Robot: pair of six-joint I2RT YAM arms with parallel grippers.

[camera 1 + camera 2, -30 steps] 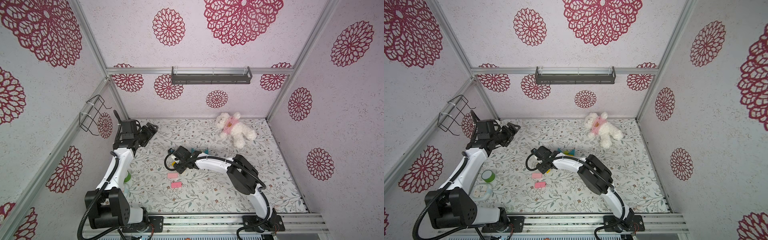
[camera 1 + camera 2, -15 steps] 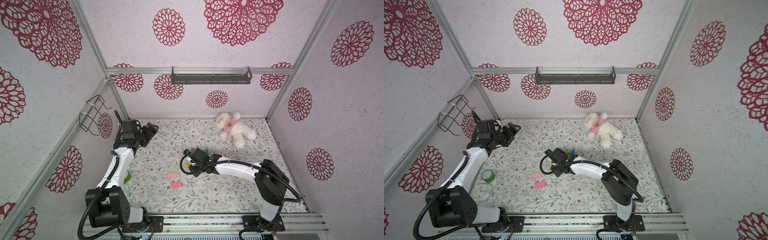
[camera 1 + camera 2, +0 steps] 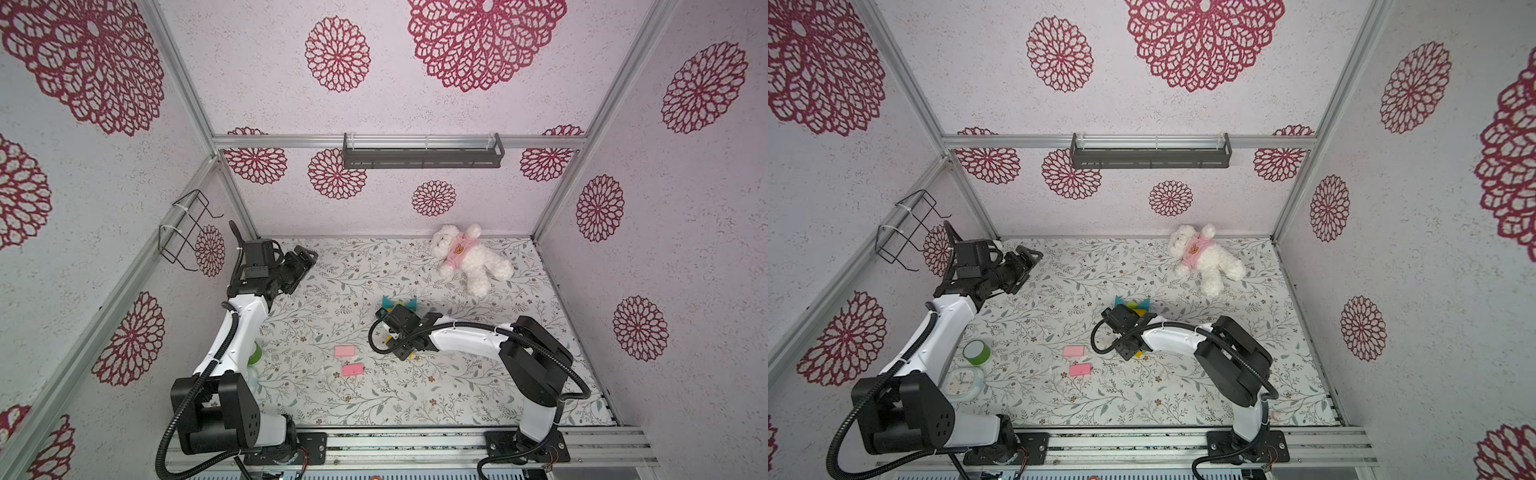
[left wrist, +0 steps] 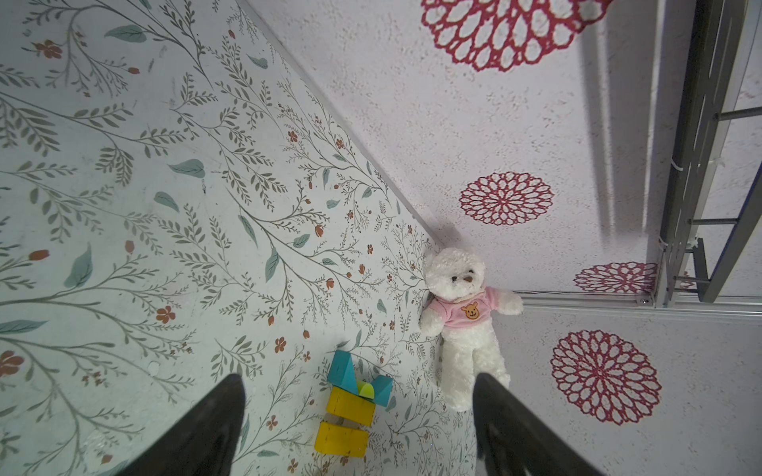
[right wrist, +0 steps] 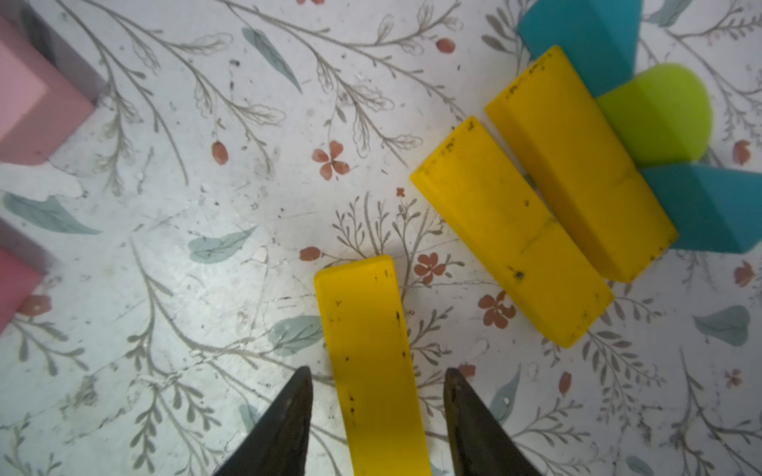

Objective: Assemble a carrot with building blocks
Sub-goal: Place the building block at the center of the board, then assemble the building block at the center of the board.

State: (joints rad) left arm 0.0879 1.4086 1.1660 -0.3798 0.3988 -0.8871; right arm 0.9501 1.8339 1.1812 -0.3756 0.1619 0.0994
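**Right gripper released around the third bar, just short of the carrot**

Your right gripper (image 5: 377, 371) stands parted astride the third bar (image 5: 367, 321), with mat (image 5: 206, 247) showing on both sides, so it's gripping nothing. The bar lies flat but skewed, one corner near the second bar (image 5: 511, 230). The carrot (image 4: 350, 406) sits mid-table: the second bar lies just beside the top bar (image 5: 577, 165), which meets a teal triangle (image 5: 585, 37), the green piece (image 5: 659, 115) and a second triangle (image 5: 709, 206). The pink blocks (image 3: 345, 351) lie close together, towards your left arm. Your left gripper (image 4: 358, 376) hangs wide and empty.
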